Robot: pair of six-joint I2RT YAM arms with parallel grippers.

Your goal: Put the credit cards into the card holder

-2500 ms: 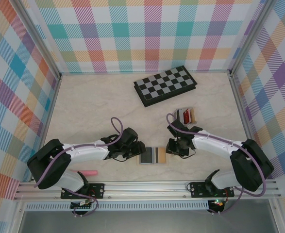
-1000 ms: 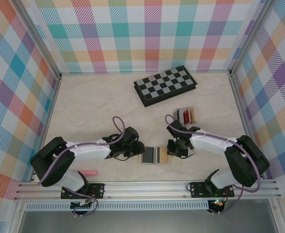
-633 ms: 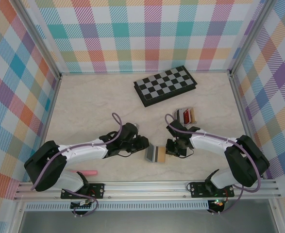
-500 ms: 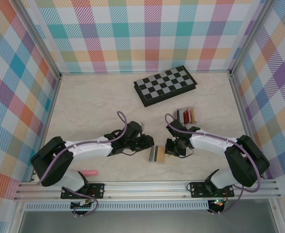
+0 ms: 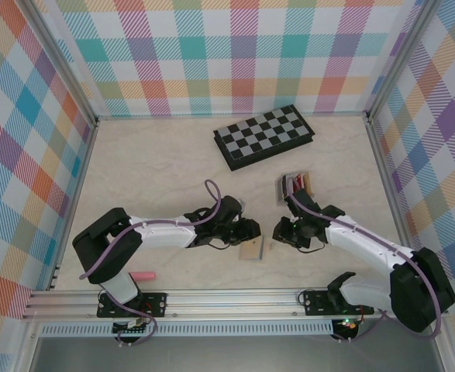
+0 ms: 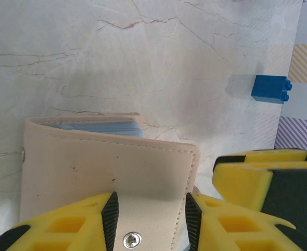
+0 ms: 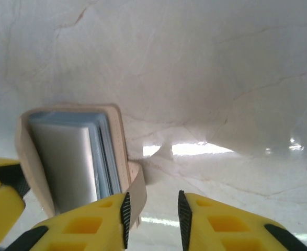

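Plaid-patterned walls enclose a pale, marble-veined tabletop (image 5: 149,170). A folded chessboard (image 5: 264,136) lies toward the back, right of centre. A pink pen (image 5: 142,275) rests at the near edge beside the left arm's base. The left wrist view shows a small blue block (image 6: 270,89) against the wall, well apart from the work.

The card holder (image 5: 250,249) lies near the front of the tabletop, between the two grippers. It is folded over, tan cover uppermost.

The left gripper (image 5: 246,231) reaches in from the left, directly over the holder. In its wrist view the yellow fingers (image 6: 75,225) stand moderately apart. The tan cover and its snap stud (image 6: 131,240) show in the gap between them. The fingers overlap the cover from above; whether they press on it cannot be told. Blue-grey pocket edges (image 6: 98,127) protrude at the far side of the cover.

The right gripper (image 5: 280,232) sits just beside the holder's right edge. Its fingers (image 7: 216,219) are narrowly parted with some of the holder's tan wrap and bare tabletop between them. From this side the holder gapes slightly and shows grey inner pockets (image 7: 72,157) within the tan wrap. The tan edge lies just beside the left-hand finger; contact cannot be confirmed.

The credit cards (image 5: 293,184), a red one among them, stand side by side in a small box behind the right arm, apart from the holder.
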